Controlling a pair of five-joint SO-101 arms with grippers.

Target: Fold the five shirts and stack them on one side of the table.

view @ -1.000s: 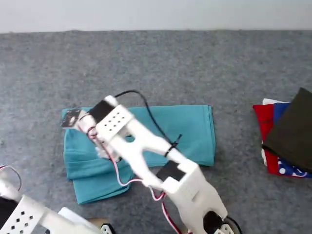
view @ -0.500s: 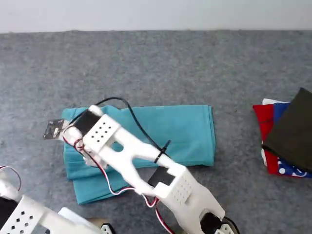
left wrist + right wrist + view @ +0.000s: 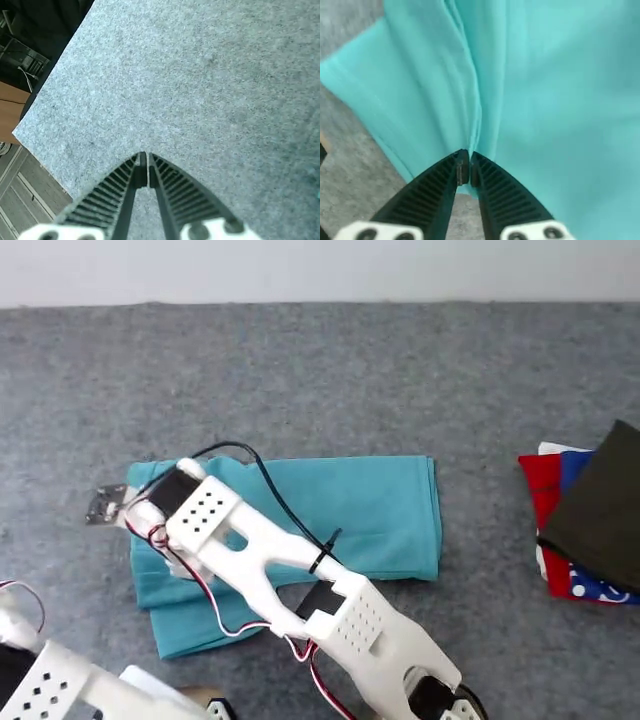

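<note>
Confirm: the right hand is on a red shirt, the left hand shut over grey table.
Not red: the right wrist view shows the shirt under the right hand is teal. The left hand is shut over grey table, as stated.

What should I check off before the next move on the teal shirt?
1. Right gripper has fabric: ok, jaws shut on a fold of the teal shirt.
2. Left gripper free: ok, shut and empty over the bare grey table.
3. Teal shirt folded evenly: not ok, a lower layer juts out askew at its near left corner.
4. Stack of folded shirts clear of the arms: ok, apart at the high view's right edge.
5. Four shirts already stacked: cannot tell, the stack is cut off.
</note>
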